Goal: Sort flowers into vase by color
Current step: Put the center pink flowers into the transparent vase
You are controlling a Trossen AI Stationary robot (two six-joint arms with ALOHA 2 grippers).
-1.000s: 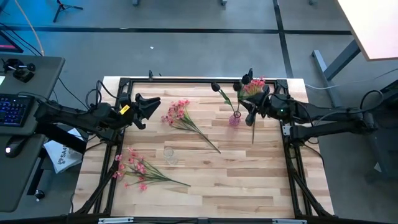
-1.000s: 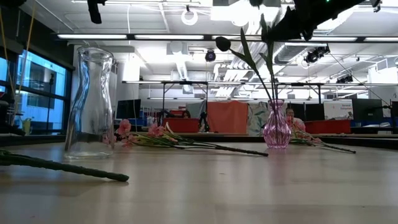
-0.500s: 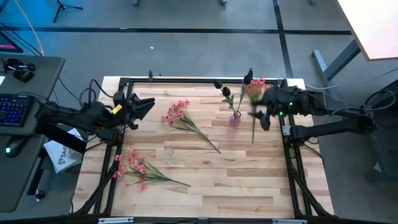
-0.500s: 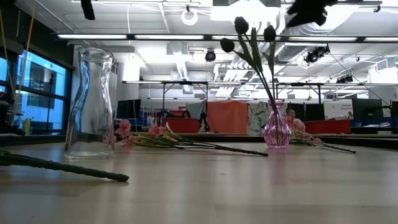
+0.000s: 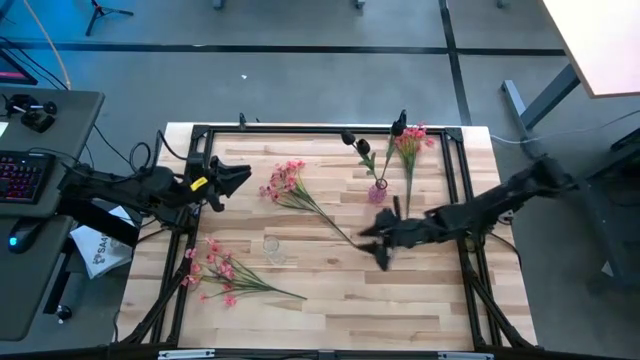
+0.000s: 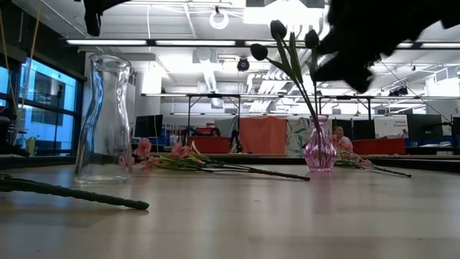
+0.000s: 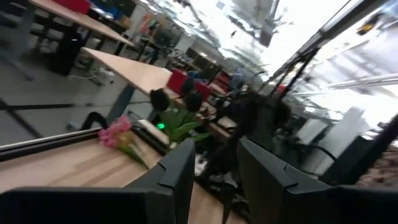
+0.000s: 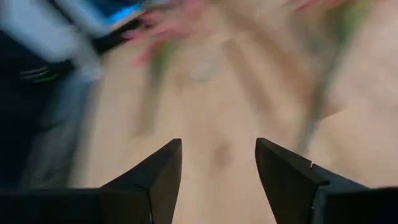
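Above table centre, right fingers (image 8: 152, 180) apart, empty.

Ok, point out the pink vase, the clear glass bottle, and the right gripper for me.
pink vase (image 6: 320, 152), low view, on its round body.
clear glass bottle (image 6: 104, 122), low view, mid-body.
right gripper (image 5: 374, 240), high view, between its open fingertips.

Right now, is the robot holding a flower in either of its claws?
No. The right gripper is open and empty above the table. The left gripper holds nothing either, fingers apart.
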